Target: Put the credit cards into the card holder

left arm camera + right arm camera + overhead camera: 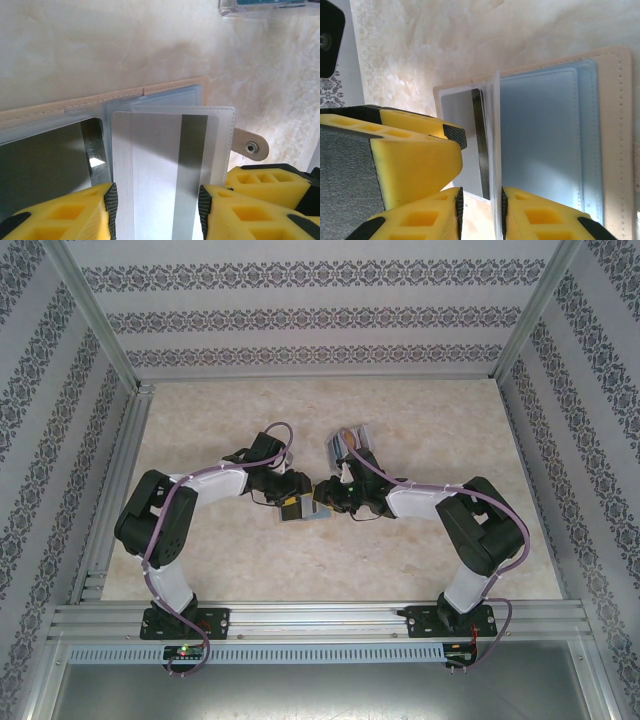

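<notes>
- Jaws of the left gripper [156, 195] stand half open, holding nothing. The yellow foam fingers [65, 212] stand apart, and the black ribbed pads [111, 200] grip nothing.
- Jaws of the right gripper [481, 200] stand narrowly apart on either side of a clear sleeve [496, 140] of the card holder [545, 140]. The sleeve lies against one pad and a gap shows on the other side. The sleeve is not pinched.
- Grey card: thin, flat and matte, with one darker stripe running lengthwise. Its leading end overlaps the clear sleeve. Whether it has entered the pocket mouth cannot be told.
- Card holder: lies open on the table [100, 45], directly ahead of both grippers. The outer rim is tan, leather-like and stitched. The inner panels are smooth grey-blue. The sleeves are translucent film with a stitched border.
- Snap tab [252, 147]: rounded tan strap with a metal stud, projecting from one side of the holder.
- Progress, as a judgement: insertion of this card is in hand and not yet complete.
- Work left: further credit cards [350, 443] sit in the clear plastic tray [260, 11] beyond the holder. Each of these needs its own pick and insertion.
- Table: pale, marbled, smooth surface.
</notes>
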You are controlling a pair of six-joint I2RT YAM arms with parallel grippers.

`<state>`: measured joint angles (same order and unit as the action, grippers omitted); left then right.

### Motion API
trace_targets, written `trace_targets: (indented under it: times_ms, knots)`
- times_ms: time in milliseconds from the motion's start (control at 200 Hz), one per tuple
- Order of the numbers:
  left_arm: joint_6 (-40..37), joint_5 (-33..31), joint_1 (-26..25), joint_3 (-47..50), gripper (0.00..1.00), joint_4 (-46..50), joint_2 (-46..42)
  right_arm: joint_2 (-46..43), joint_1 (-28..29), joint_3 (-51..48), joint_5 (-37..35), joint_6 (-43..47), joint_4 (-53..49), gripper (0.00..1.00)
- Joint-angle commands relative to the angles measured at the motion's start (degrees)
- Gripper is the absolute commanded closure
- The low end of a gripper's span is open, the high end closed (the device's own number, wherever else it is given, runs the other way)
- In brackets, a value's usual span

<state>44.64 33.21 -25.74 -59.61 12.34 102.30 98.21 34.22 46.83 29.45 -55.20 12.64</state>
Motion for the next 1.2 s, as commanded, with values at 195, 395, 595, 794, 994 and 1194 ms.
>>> trace_targets:
  times_ms: [195,395,595,794,994,1194]
  knots:
    - [-0.4,-2.6,-1.0,0.0,0.51,2.5,-2.9,-1.8,2.2,2.3,9.0,1.3,11.6,0.70]
    - [-0.1,-4.9,0.5,1.9,0.51,4.4,-6.6,2.0,4.1,5.6,9.9,1.1,11.9,0.70]
    - [0.4,-6.5,3.4,5.7,0.52,4.8,-10.8,5.4,5.2,8.9,10.3,1.1,11.3,0.69]
    - [-0.7,-7.1,6.5,8.6,0.52,6.6,-14.0,9.3,6.9,12.2,10.4,0.8,10.2,0.69]
    - [-3.8,-10.7,9.4,10.6,0.54,11.9,-18.2,9.9,7.1,13.4,10.2,1.6,8.4,0.68]
    - [-4.8,-9.6,11.5,11.6,0.54,11.6,-20.2,4.2,4.3,13.1,7.9,6.2,1.7,0.68]
